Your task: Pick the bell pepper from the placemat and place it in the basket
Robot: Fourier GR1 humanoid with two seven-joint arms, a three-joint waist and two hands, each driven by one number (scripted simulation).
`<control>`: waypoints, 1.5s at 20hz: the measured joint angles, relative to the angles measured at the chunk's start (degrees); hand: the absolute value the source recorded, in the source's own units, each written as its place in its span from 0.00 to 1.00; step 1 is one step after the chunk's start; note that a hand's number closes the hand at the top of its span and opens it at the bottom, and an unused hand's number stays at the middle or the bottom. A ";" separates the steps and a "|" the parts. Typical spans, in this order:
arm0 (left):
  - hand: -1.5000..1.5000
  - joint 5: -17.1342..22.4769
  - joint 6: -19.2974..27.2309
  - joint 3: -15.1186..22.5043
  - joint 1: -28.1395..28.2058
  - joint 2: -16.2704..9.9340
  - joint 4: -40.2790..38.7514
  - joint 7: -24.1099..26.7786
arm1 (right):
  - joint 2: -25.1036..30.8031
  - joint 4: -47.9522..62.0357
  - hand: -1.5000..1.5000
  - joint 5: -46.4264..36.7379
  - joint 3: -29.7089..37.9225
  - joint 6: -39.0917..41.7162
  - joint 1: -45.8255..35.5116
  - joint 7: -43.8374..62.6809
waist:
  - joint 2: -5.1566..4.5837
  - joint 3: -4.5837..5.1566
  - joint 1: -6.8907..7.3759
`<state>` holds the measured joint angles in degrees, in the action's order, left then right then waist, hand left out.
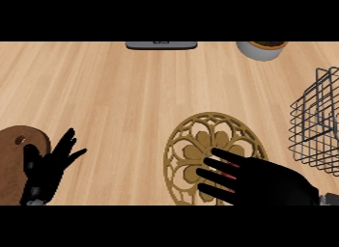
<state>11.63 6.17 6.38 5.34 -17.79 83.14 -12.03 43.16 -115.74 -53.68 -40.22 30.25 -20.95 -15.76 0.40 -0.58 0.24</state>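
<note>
Bell pepper (233,170) peeks beneath right robot hand (261,181).

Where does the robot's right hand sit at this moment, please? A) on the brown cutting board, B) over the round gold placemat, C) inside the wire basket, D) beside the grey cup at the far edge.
B: the right hand lies over the lower right of the gold placemat, clear of the wire basket to its right.

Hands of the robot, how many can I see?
2. The black left hand rests open beside the brown wooden board; the black right hand covers the gold round openwork placemat.
</note>
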 measured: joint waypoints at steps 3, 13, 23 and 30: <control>0.50 0.14 -0.76 -0.49 -0.34 -0.20 -0.12 -0.42 | -3.59 3.10 0.00 -2.62 -1.78 -0.44 -0.39 0.05 | -0.02 0.05 0.10; 0.50 -2.46 0.42 -0.02 0.96 1.51 0.89 0.37 | -5.96 8.42 0.00 -11.28 -3.85 -2.84 1.00 -1.27 | 0.11 -0.08 -0.01; 0.50 -2.28 -0.96 -1.30 0.65 1.42 1.41 -1.49 | -9.39 15.82 0.00 -15.74 -2.73 -6.13 1.25 -4.68 | 0.01 0.02 0.01; 0.50 -2.68 -1.49 -1.84 1.14 2.26 1.45 -1.02 | -12.19 18.40 1.00 -19.02 -2.85 -8.09 2.81 -5.65 | 0.07 -0.02 -0.05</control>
<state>8.95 4.68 4.54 6.48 -15.52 84.60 -13.04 30.96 -97.34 -72.69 -43.06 22.16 -18.14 -21.41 0.46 -0.60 0.19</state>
